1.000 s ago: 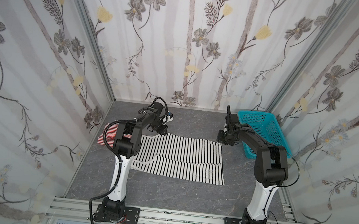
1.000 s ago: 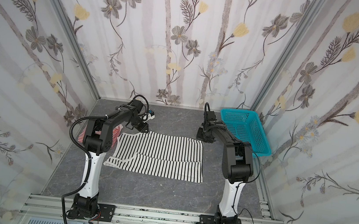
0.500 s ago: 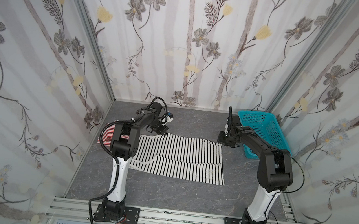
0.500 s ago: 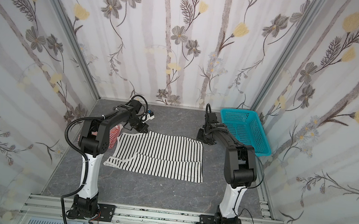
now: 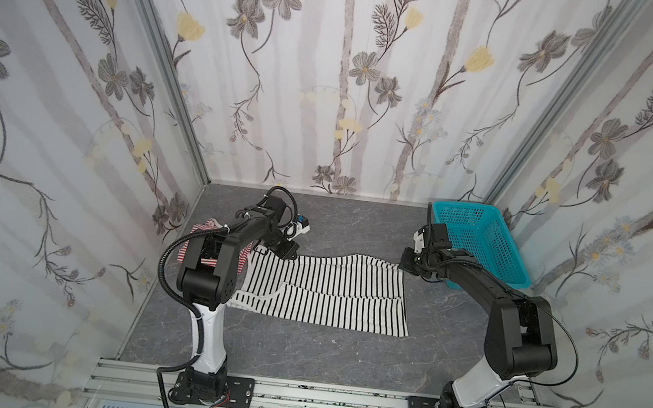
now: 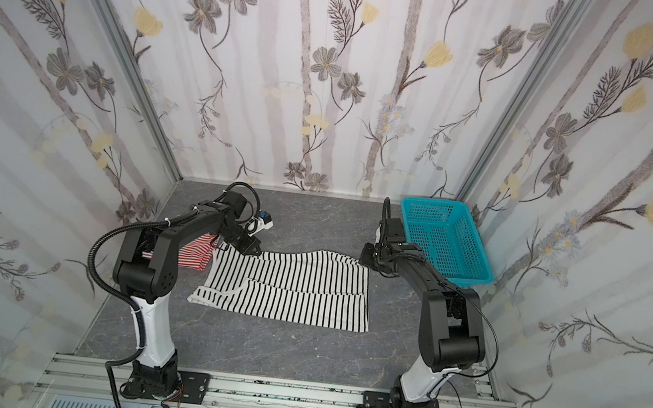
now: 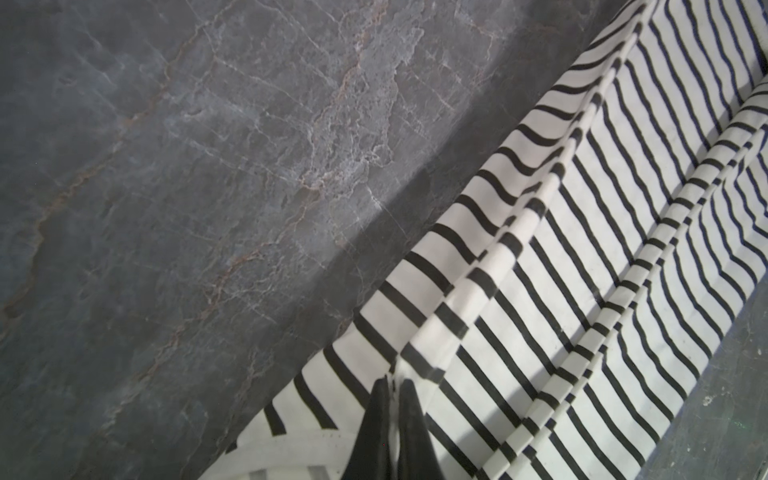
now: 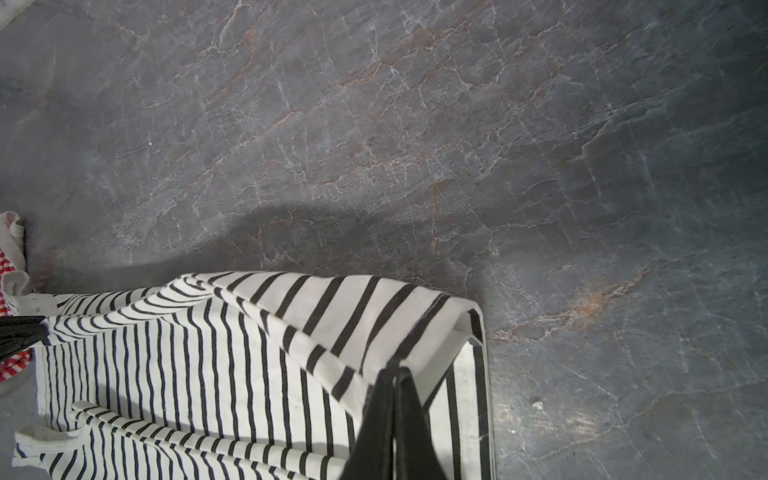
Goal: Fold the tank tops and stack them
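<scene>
1. On the table (image 5: 299,357), between my arms, the black-and-white top (image 5: 327,293) lies spread.
2. My left gripper (image 7: 392,381) is clamped on its far edge, at the strap end.
3. My right gripper (image 8: 395,374) pinches its far hem corner, raised slightly.
4. The red top (image 6: 195,255) lies folded beside it, under my left arm.

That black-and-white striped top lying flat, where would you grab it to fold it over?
At the two ends of its far edge, coming down from above. The black-and-white tank top lies flat with its long far edge free, so pinching both ends should carry it over evenly. The left gripper and right gripper are shut on those ends.
</scene>
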Motion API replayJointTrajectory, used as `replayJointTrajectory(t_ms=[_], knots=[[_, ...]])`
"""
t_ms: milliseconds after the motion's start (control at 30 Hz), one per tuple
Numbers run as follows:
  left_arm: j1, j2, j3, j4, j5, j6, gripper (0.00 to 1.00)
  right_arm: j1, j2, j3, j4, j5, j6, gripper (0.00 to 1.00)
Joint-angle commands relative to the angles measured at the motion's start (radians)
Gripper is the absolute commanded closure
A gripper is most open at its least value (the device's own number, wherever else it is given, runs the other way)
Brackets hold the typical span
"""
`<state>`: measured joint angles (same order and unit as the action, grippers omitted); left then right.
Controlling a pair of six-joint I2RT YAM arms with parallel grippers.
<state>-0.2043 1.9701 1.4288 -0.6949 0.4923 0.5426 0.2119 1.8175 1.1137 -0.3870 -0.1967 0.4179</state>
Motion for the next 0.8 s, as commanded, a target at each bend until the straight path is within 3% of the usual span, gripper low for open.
replayJointTrajectory(t_ms=[0, 533, 767], knots=[[0.002, -0.042, -0.052, 0.018, 0.014, 0.025, 1.00, 0.000, -0.027, -0.035, 0.050, -0.020, -0.010, 1.00], [0.008, -0.156, -0.288, 0.074, -0.004, 0.043, 1.00, -0.006, -0.114, -0.222, 0.108, -0.034, -0.008, 1.00], [0.011, -0.161, -0.308, 0.084, -0.006, 0.037, 0.91, -0.006, -0.148, -0.292, 0.140, -0.053, 0.005, 1.00]])
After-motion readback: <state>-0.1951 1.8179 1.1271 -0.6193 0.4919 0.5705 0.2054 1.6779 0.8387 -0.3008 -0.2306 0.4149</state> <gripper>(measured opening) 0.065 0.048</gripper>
